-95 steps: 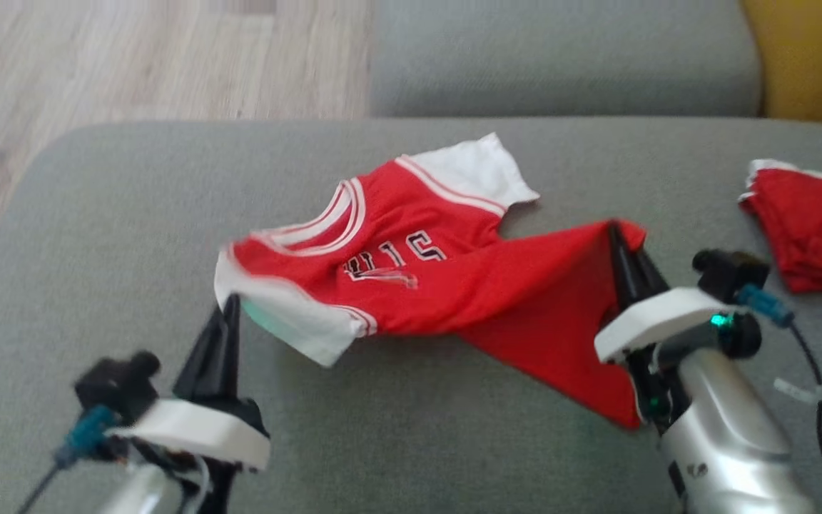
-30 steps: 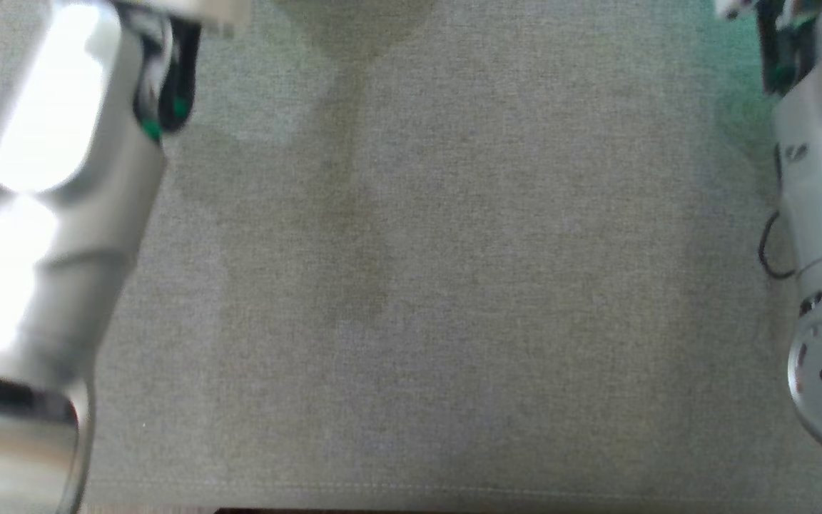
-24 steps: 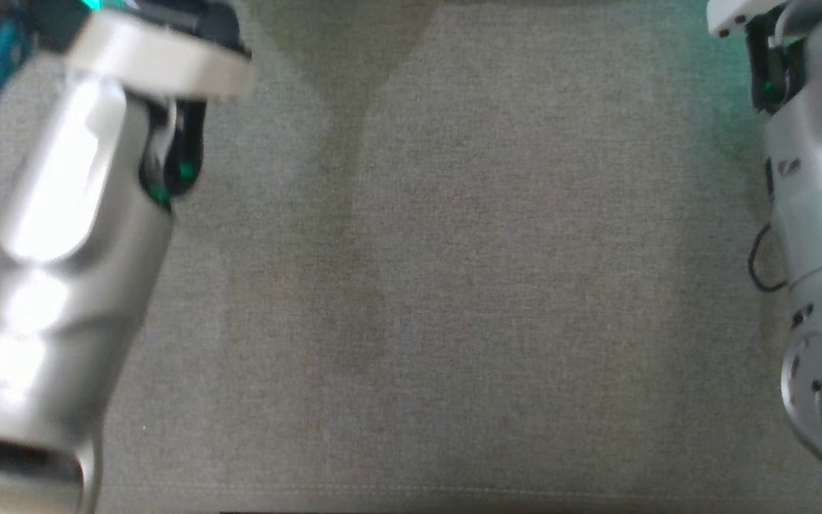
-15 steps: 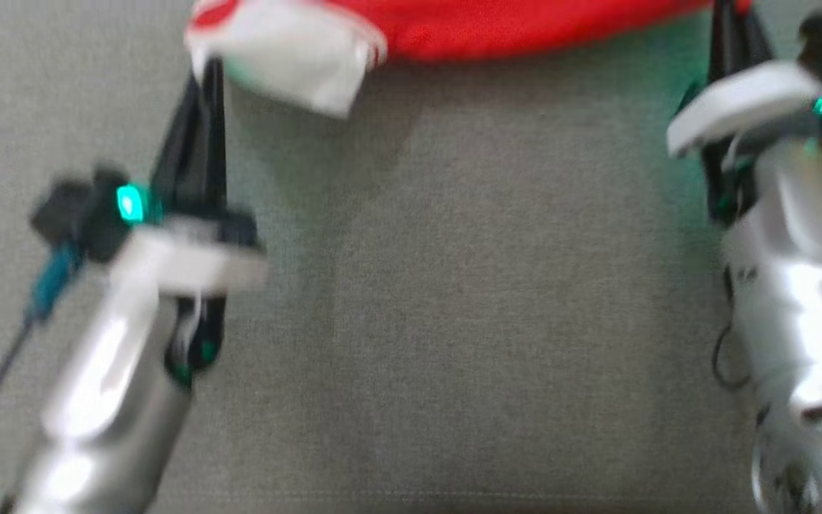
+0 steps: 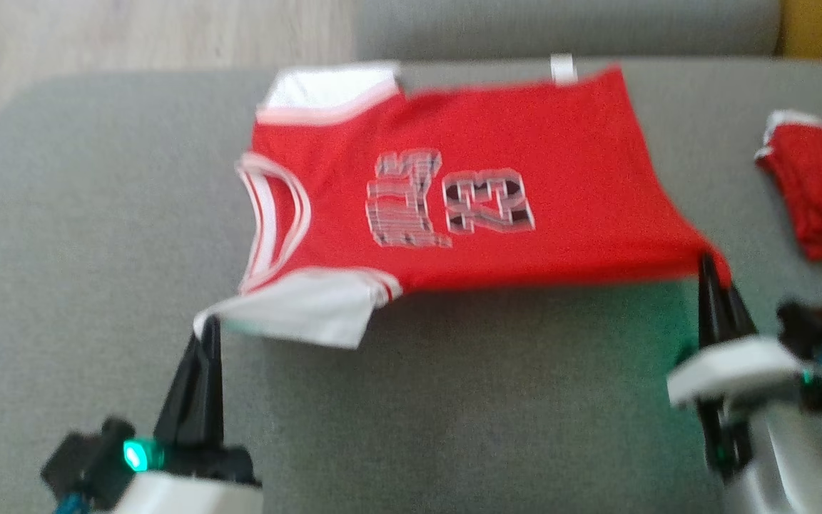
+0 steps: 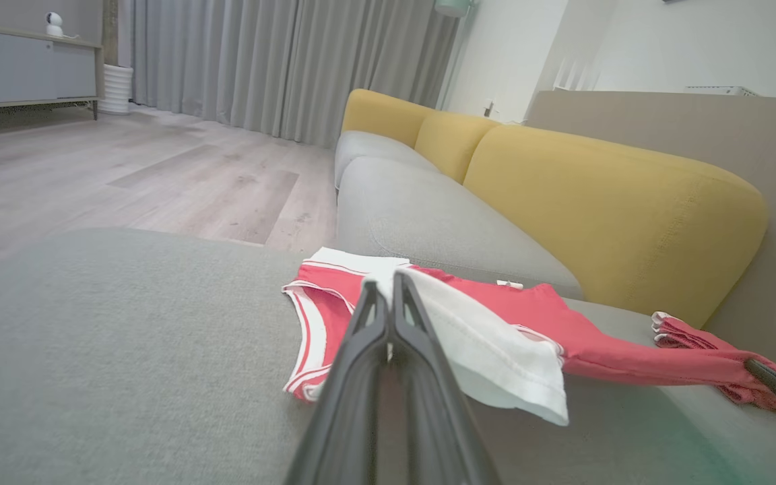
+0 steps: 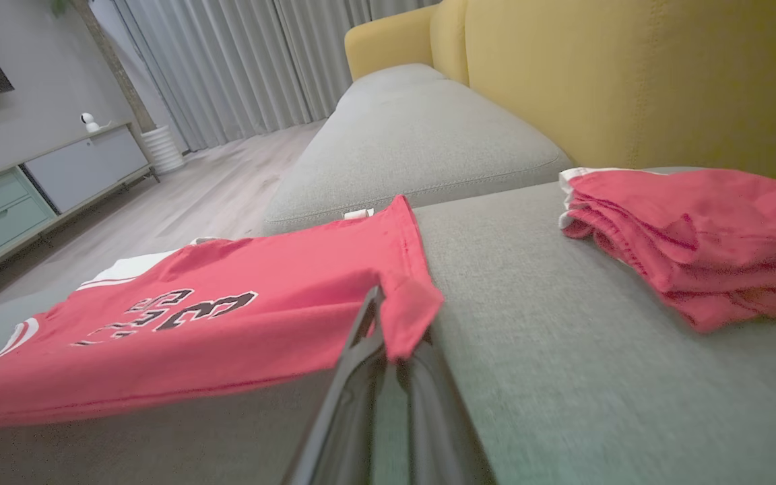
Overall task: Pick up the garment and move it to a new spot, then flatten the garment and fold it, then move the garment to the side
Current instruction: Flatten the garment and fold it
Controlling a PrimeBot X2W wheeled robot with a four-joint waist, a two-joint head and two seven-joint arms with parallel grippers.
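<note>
The garment [image 5: 468, 193] is a red jersey with white sleeves and the number 23, spread nearly flat across the grey sofa cushion [image 5: 97, 235]. My left gripper [image 5: 205, 330] is shut on its near white sleeve [image 5: 297, 318] at the lower left. My right gripper [image 5: 708, 265] is shut on the red hem corner at the lower right. In the left wrist view the gripper [image 6: 388, 283] pinches the white sleeve [image 6: 482, 343]. The right wrist view shows the gripper [image 7: 381, 300] clamped on the folded red corner [image 7: 408, 316].
A folded pile of red cloth [image 5: 821, 193] lies on the cushion to the right of the jersey, also seen as a red pile [image 7: 691, 236]. A yellow sofa back [image 7: 630, 74] rises behind. Wooden floor [image 5: 133, 36] lies beyond the cushion's far left edge.
The head camera has swung back up, so the jersey is in view again. It now lies stretched out flat between the two grippers, number side up, where before it was twisted and bunched.
</note>
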